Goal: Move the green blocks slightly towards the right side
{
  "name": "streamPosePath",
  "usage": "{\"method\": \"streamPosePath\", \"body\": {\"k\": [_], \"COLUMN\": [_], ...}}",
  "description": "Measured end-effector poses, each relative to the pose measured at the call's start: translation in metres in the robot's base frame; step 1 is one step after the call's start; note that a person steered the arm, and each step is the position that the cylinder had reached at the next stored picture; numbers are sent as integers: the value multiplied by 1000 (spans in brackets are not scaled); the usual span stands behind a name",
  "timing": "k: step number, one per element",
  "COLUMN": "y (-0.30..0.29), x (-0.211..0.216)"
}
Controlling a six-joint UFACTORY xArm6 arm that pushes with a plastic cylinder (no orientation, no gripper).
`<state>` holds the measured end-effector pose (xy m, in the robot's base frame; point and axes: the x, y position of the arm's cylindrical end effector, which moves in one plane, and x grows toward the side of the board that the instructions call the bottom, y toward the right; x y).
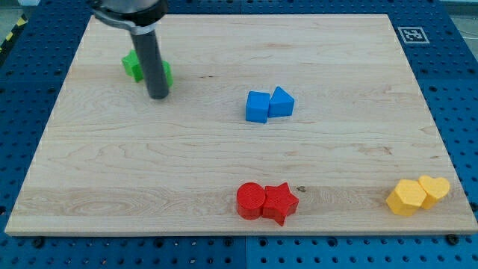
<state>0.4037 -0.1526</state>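
Note:
Two green blocks sit near the view's top left of the wooden board (224, 164), partly hidden behind my rod. One green block (132, 65) shows left of the rod; the other green block (166, 73) peeks out on the rod's right. Their shapes cannot be made out. My tip (157, 97) rests on the board just below the green blocks, touching or nearly touching them.
A blue cube (258, 107) touches a blue wedge-like block (281, 102) at the middle. A red cylinder (251, 200) and a red star (279, 202) sit together at the bottom. A yellow hexagon (405, 197) and a yellow heart (435, 188) sit at the bottom right.

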Motion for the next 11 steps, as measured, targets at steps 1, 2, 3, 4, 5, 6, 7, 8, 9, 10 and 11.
{"method": "streamPosePath", "body": {"k": [1,2,3,4,5,6,7,8,9,10,11], "y": [-50,-85,-87,-72,-24,15,22,-17,-19,14,71], "x": [-2,-32,-67,-84,-79,-62,-64,-64,-26,12,24]}}
